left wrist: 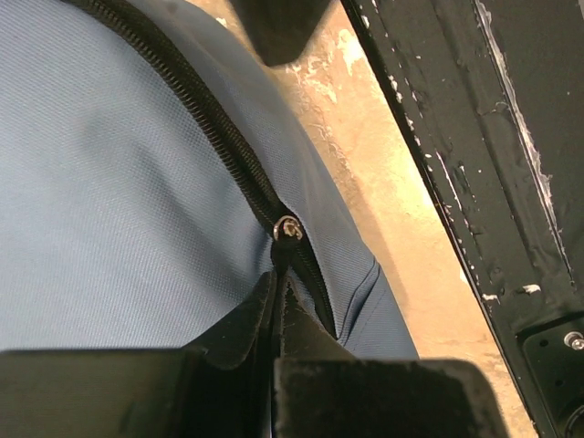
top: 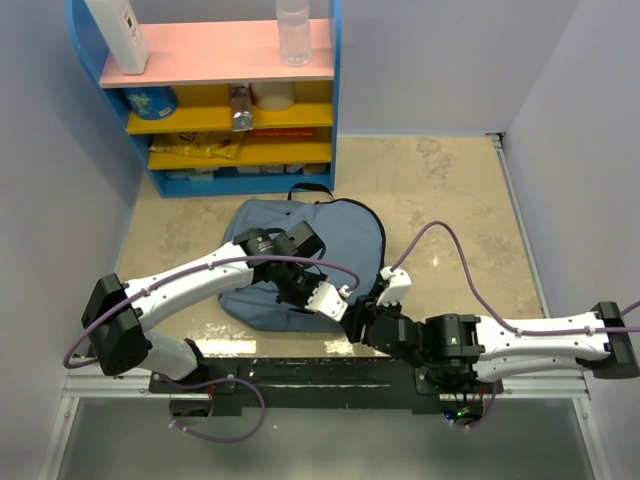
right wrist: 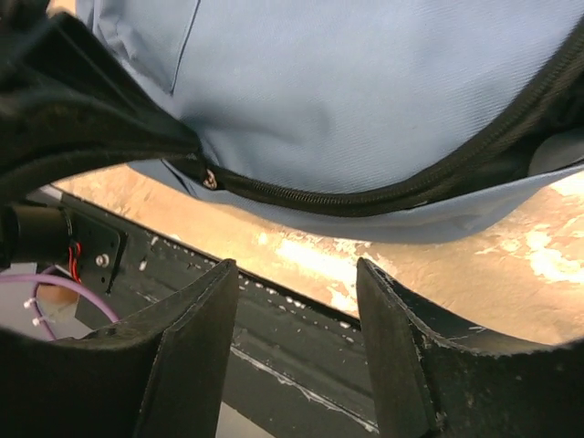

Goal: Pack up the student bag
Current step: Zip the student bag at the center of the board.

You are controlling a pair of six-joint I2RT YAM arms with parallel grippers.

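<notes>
Top external view shows the student bag (top: 300, 250) lying flat in the middle of the tan table (top: 450, 200), a bit left of center, with its black handle toward the top of the frame. It is big, soft and grey-blue. Both arms reach in from the bottom corners and meet at the bag's lower right edge. In the left wrist view, the left gripper (left wrist: 278, 297) has its jaws pressed together. They pinch the small dark zipper pull (left wrist: 281, 260) that hangs just under a shiny metal ring. The black zipper (left wrist: 196, 100) runs from that spot up to the upper left of the frame, across the blue cloth. In the right wrist view, the right gripper (right wrist: 294, 274) has its jaws spread wide with nothing between them. It sits well above the table, just beside the bag's edge, and does not touch the bag. The zipper curves across the middle of that frame, and part of it gapes open at the right side. A blue shelf (top: 335, 120) with a pink top stands at the upper left of the top view, right by the bag's top edge.
</notes>
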